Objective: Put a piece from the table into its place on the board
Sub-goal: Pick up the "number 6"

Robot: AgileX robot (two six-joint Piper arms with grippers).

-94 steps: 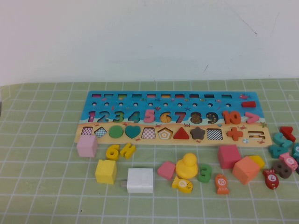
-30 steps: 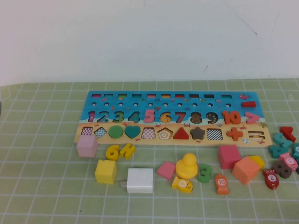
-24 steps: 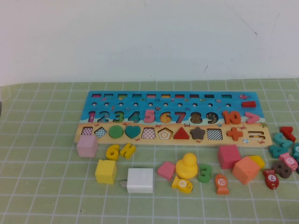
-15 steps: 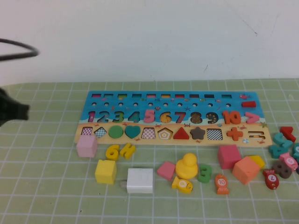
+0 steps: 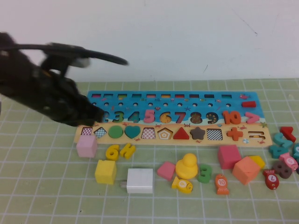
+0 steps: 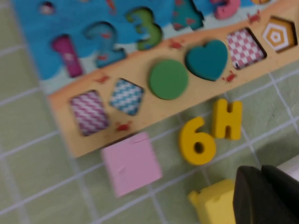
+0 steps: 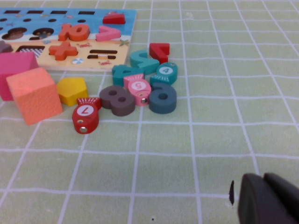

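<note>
The yellow numeral 6 (image 5: 112,151) lies flat on the mat just in front of the board (image 5: 187,96), beside a yellow H-like piece (image 5: 127,150). The board's 6 cutout (image 5: 165,117) stands open between the pink 5 and the 7. My left gripper (image 5: 96,114) hangs blurred over the board's left end, shut and empty. In the left wrist view the 6 (image 6: 197,141) lies between the board (image 6: 56,102) and my left gripper (image 6: 261,176), apart from it. My right gripper (image 7: 261,186) is shut and empty over bare mat, out of the high view.
Near the 6 are a pink cube (image 5: 87,145), a yellow cube (image 5: 105,171) and a white block (image 5: 140,180). A yellow duck (image 5: 186,166), green 3 (image 5: 204,173) and coloured blocks lie further right. Several numerals and fish tokens (image 7: 140,88) are piled at the board's right end.
My left arm has swung in from the left edge and now reaches over the board's left end. No piece has moved.
</note>
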